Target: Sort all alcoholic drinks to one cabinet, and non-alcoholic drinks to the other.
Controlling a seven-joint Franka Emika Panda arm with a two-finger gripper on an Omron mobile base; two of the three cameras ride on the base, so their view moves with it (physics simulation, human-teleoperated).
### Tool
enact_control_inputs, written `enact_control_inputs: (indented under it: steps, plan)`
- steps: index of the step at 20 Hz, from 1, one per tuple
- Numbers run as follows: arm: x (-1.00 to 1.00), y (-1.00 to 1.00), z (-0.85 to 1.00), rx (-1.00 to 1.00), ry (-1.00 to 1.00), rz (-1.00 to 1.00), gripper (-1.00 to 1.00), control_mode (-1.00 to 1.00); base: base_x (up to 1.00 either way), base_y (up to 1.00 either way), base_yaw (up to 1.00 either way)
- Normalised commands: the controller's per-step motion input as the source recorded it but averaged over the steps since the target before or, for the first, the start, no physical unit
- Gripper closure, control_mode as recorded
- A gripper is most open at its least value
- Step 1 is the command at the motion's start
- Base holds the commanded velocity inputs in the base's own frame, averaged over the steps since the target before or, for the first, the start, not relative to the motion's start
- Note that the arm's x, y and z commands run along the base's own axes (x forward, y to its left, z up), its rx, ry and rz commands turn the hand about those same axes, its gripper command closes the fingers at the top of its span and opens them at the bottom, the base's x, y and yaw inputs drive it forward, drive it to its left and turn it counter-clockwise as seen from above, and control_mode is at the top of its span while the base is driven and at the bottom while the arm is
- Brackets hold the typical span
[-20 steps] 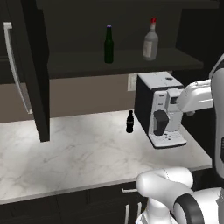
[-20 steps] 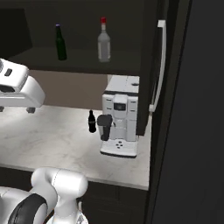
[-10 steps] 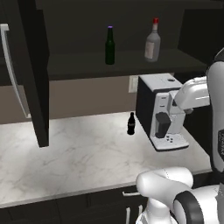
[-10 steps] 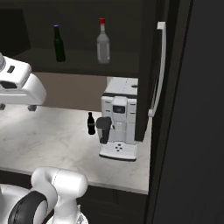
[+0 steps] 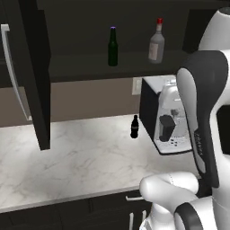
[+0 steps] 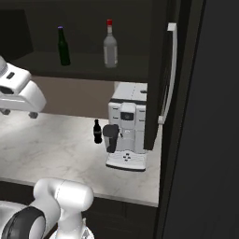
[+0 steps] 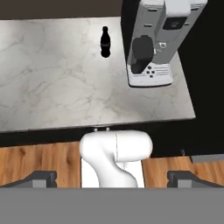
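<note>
1. Claw (image 7: 112, 177), hand view: the two dark tips stand far apart at the bottom edge, fully spread, with nothing between them. The small black cola bottle (image 7: 104, 42) stands upright on the marble table (image 7: 52, 87), well apart from the claw and toward the top of this view, just beside the coffee machine (image 7: 157, 43). Its long axis runs vertical in the room, so a sideways approach would probably suit it.

2. Left base view: the cola bottle (image 5: 134, 126) stands on the table (image 5: 76, 161) just left of the coffee machine (image 5: 168, 117). On the open cabinet's shelf (image 5: 90, 69) above, the green beer bottle (image 5: 113, 46) and the red-capped liquor bottle (image 5: 156, 41) stand upright, near each other.

3. Right base view: the cola bottle (image 6: 97, 131) stands on the table (image 6: 51, 149), directly below the shelf (image 6: 84, 67) carrying the beer bottle (image 6: 63, 45) and the liquor bottle (image 6: 109, 44). The cabinet door (image 6: 161, 74) hangs open at right.
</note>
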Motion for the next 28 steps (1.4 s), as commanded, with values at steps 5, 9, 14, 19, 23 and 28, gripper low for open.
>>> enact_control_inputs:
  steps: [5,9,14,19,23,28]
  plan:
    - [0.50,0.03,-0.47,0.00,-0.01,-0.17,-1.00,-1.00,0.00,0.00,0.00]
    - [0.51,0.03,-0.50,0.00,-0.03,-0.15,-1.00,-1.00,0.00,0.00,0.00]
    - [0.55,0.14,-0.33,0.00,-0.06,-0.20,-1.00,-1.00,0.00,0.00,0.00]
    - [0.52,0.19,-0.25,-0.02,-0.04,-0.25,-1.00,-1.00,0.00,0.00,0.00]
    - [0.46,0.20,-0.18,-0.03,-0.03,-0.27,-1.00,-1.00,0.00,0.00,0.00]
    - [0.49,0.14,-0.21,-0.04,-0.01,-0.27,-1.00,-1.00,0.00,0.00,0.00]
